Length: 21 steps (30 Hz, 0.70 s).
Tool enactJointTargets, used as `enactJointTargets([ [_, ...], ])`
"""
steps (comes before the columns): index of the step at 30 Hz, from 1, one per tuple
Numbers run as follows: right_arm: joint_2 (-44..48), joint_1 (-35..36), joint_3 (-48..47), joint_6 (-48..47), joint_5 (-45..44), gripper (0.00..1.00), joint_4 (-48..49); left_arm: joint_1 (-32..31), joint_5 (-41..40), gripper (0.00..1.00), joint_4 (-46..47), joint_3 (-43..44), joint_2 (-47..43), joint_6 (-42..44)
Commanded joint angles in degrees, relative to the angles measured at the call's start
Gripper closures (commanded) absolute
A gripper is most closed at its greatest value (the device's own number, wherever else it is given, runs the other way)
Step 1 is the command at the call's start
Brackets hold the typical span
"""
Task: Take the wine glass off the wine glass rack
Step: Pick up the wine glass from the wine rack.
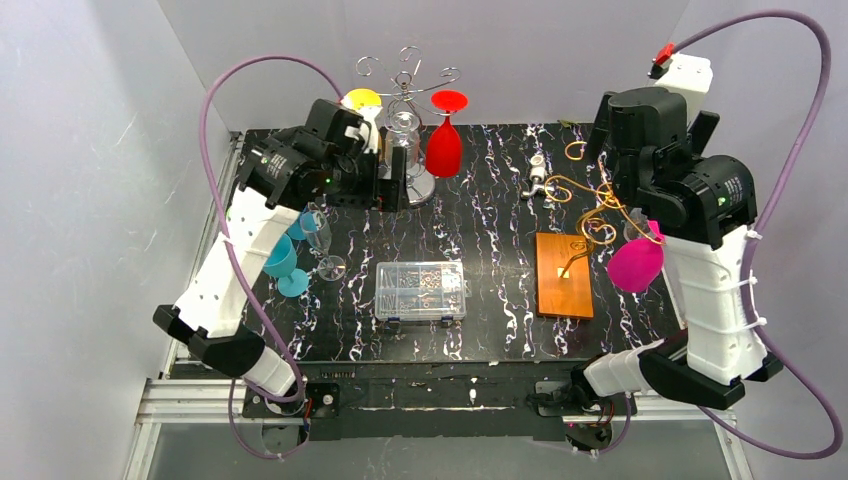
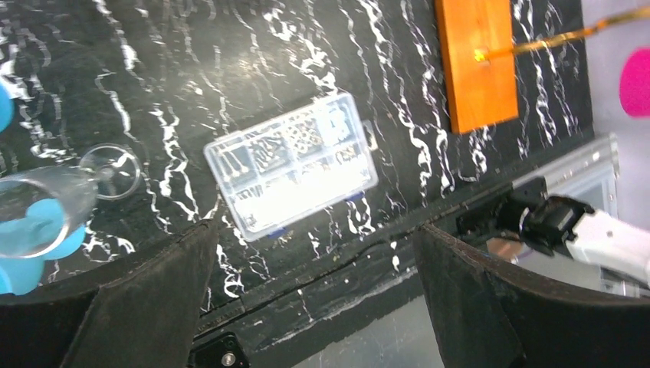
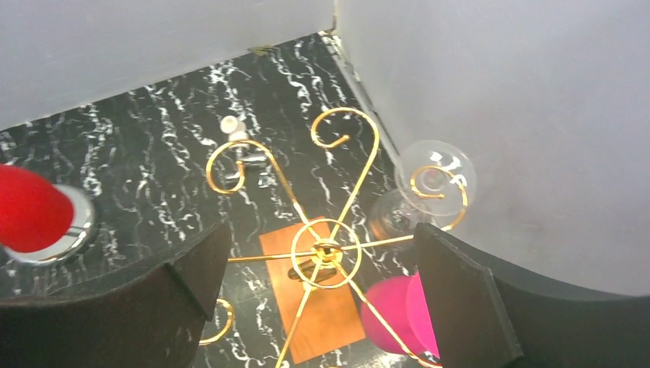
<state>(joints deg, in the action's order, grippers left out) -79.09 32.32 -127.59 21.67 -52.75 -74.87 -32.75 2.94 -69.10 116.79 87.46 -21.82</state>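
Black, white-veined tabletop (image 1: 500, 200) carries everything. Left hand (image 1: 392, 190), fingers spread wide and holding nothing, hangs by the silver wine glass rack (image 1: 425, 188) at the back, where a red glass (image 1: 445, 145) hangs bowl down. Right hand (image 3: 318, 230), also spread, hovers over a gold rack (image 3: 326, 249). Clear plastic box (image 1: 420, 290) holds small metal parts in compartments. Clear wine glass (image 1: 318, 232) stands upright off the rack, stem vertical, mouth up, left of and nearer than the left hand, apart from it, beside blue glasses (image 1: 282, 262).
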Motion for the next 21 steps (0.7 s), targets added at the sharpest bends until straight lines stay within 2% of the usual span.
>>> enactJointTargets([
  [1,0.72,-0.38,-0.53,3.09,-7.25,0.02,-5.25,-2.9,2.96,0.02,2.63,-2.17,-2.18,1.35],
  [6,1.18,-4.77,2.71,1.11,-7.16,0.02,-5.86,-4.05,5.47,0.02,5.6,-6.57,-3.58,1.21],
  [9,0.26,-12.57,4.54,-2.13,-2.43,0.02,-4.22,-4.21,6.51,0.02,7.06,-8.24,-4.3,1.33],
  [21,-3.52,-30.57,6.92,-3.48,14.4,0.02,-0.8,-4.23,9.57,0.02,10.14,-11.76,-4.41,2.66],
])
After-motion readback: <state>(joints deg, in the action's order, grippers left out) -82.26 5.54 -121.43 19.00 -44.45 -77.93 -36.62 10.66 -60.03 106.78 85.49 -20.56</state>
